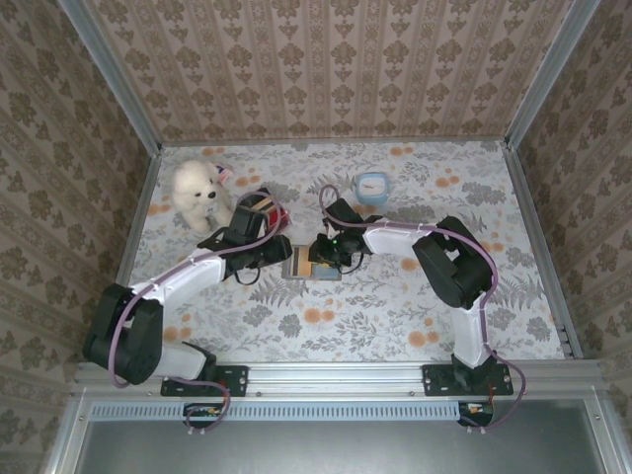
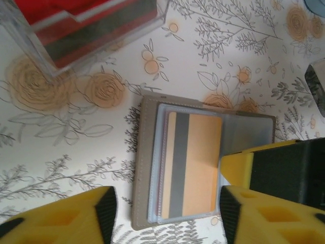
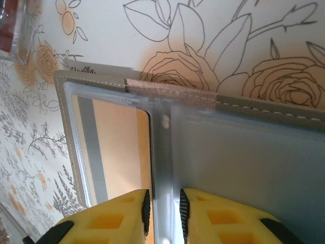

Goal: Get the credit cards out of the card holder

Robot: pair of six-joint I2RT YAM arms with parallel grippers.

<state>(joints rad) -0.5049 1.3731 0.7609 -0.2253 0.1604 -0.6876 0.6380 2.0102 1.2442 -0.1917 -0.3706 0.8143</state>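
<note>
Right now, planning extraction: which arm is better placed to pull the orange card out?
Left: the left hand, open, straddles the orange card; the right hand is part open at the card holder's sleeve.

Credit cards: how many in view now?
At least 2: a red card with a dark stripe in the clear box, and an orange card with a grey stripe, in a clear sleeve of the open card holder. More may be hidden behind it or in other pockets.

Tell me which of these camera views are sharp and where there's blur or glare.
Top external: even light, soft shadows, no glare. Left wrist: card holder and its orange card fairly sharp, clear box blurred. Right wrist: very close, right gripper fingers soft, the clear sleeve hazy.
</note>
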